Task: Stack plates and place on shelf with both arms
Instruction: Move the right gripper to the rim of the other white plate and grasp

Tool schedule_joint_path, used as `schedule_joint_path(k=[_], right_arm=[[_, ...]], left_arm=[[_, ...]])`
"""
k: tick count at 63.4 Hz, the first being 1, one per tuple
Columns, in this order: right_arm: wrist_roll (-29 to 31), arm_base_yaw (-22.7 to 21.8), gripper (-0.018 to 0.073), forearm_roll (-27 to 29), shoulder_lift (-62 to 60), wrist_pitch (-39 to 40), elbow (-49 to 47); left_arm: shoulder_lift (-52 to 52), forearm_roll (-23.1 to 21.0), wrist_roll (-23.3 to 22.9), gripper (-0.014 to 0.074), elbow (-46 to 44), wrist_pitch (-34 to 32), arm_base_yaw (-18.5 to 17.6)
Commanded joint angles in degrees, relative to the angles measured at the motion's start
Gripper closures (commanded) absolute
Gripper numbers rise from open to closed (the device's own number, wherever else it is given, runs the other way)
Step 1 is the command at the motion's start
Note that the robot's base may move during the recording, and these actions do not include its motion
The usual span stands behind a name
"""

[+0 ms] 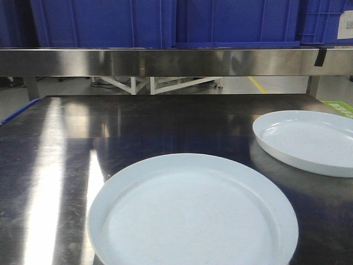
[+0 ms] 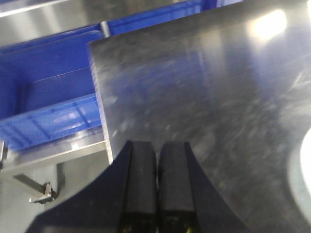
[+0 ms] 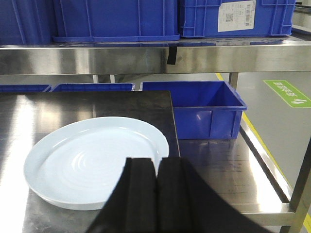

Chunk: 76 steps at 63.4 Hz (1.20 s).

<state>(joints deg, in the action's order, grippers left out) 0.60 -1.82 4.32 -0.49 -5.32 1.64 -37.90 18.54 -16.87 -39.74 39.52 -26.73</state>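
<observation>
Two pale bluish-white plates lie flat and apart on the steel table (image 1: 66, 165). The near plate (image 1: 193, 212) is at the front centre. The far plate (image 1: 309, 141) is at the right, and it also shows in the right wrist view (image 3: 92, 162). My right gripper (image 3: 156, 162) is shut and empty, hovering over that plate's near right rim. My left gripper (image 2: 157, 145) is shut and empty above bare table near its left edge; a sliver of a plate (image 2: 306, 165) shows at the right edge there. Neither gripper shows in the front view.
A steel shelf (image 1: 176, 61) spans the back above the table, loaded with blue crates (image 1: 105, 22). More blue bins sit right of the table (image 3: 201, 109) and left of it (image 2: 48, 111). The table's right edge (image 3: 171, 121) runs by the far plate.
</observation>
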Motion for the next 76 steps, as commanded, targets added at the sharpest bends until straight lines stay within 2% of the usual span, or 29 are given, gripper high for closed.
schedule_joint_path(k=[1, 12, 18, 24, 33, 42, 51, 69, 76], right_arm=[[0.09, 0.13, 0.0503, -0.62, -1.33, 5.32, -0.92], [0.09, 0.13, 0.0503, -0.62, -1.33, 5.32, -2.06], [0.09, 0.13, 0.0503, -0.62, -1.33, 4.32, -4.24], [0.09, 0.13, 0.0503, -0.62, -1.10, 0.71, -9.13], [0.09, 0.13, 0.0503, -0.62, 2.82, -5.63, -19.41], [0.09, 0.13, 0.0503, -0.62, 12.55, -12.27, -30.52], [0.09, 0.13, 0.0503, -0.62, 26.17, -22.73, -44.26], [0.09, 0.13, 0.0498, -0.62, 51.63, -42.19, -61.18], [0.09, 0.13, 0.0419, -0.62, 59.76, -45.64, -63.90]], left_arm=[[4.95, 1.03, -1.66, 0.0512, 3.76, -6.79, 1.51], [14.33, -2.07, -2.27, 0.0512, 12.95, -13.19, 2.67], [17.29, -2.23, -3.09, 0.0512, 16.01, -17.05, 2.67], [18.02, -1.51, -3.09, 0.0512, 17.15, -20.70, 2.67], [18.02, -1.36, -3.09, 0.0512, 17.15, -21.47, 2.67], [18.02, -1.36, -3.09, 0.0512, 17.15, -21.47, 2.67], [17.91, -1.36, -3.09, 0.0512, 17.15, -20.98, 2.67], [17.91, -1.27, -3.09, 0.0512, 17.15, -20.89, 2.67], [17.91, -1.27, -3.09, 0.0512, 17.15, -20.89, 2.67]])
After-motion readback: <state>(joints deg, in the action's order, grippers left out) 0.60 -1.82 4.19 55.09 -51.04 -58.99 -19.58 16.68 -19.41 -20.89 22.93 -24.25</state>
